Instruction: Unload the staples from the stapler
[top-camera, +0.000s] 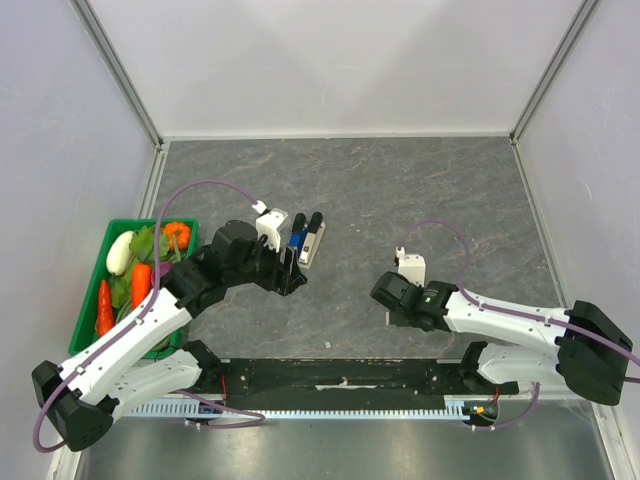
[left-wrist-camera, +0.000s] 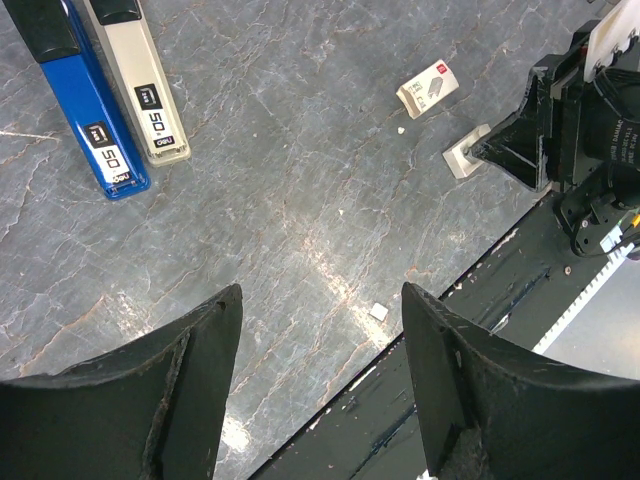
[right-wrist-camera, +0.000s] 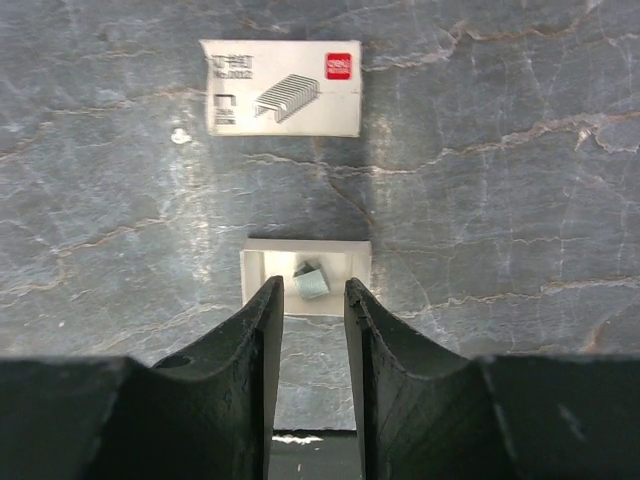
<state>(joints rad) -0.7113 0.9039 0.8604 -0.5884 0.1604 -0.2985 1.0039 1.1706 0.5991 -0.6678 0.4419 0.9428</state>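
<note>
A blue stapler (left-wrist-camera: 88, 118) and a grey stapler (left-wrist-camera: 143, 88) lie side by side on the table, both closed; they also show in the top view as the blue stapler (top-camera: 297, 238) and the grey stapler (top-camera: 314, 242). My left gripper (left-wrist-camera: 320, 300) is open and empty, just near of them (top-camera: 290, 272). My right gripper (right-wrist-camera: 306, 292) is partly open and empty, right at the near edge of a small white tray (right-wrist-camera: 258, 272) that holds a strip of staples (right-wrist-camera: 312, 284). A staple box (right-wrist-camera: 280, 88) lies beyond the tray.
A green basket (top-camera: 92, 300) of vegetables stands at the left edge. A loose bit of staples (left-wrist-camera: 379, 312) lies near the table's front edge. The black rail (top-camera: 340, 375) runs along the front. The right arm's gripper (left-wrist-camera: 540, 130) shows in the left wrist view beside the tray (left-wrist-camera: 462, 158).
</note>
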